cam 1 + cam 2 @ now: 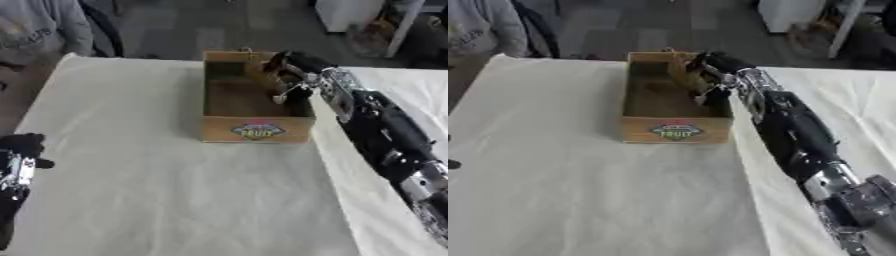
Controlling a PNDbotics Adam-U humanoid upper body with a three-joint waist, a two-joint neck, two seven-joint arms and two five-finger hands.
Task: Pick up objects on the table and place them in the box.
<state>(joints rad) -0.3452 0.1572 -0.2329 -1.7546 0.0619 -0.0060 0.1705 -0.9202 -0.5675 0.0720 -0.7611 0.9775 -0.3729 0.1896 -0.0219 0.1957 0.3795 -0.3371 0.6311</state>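
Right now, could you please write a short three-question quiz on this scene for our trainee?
1. True or false: the right hand is over the cardboard box.
2. Where does the left hand show? A) lower left edge B) inside the box C) top centre
3. Fill in: the word on the box's front label is ____.

Key: 1 true; 2 A; 3 FRUIT.

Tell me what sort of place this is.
Probably a lab or workshop set up for robot trials: a table under a plain white cloth, a lone cardboard fruit box as the target, and a bare grey floor with clutter beyond.
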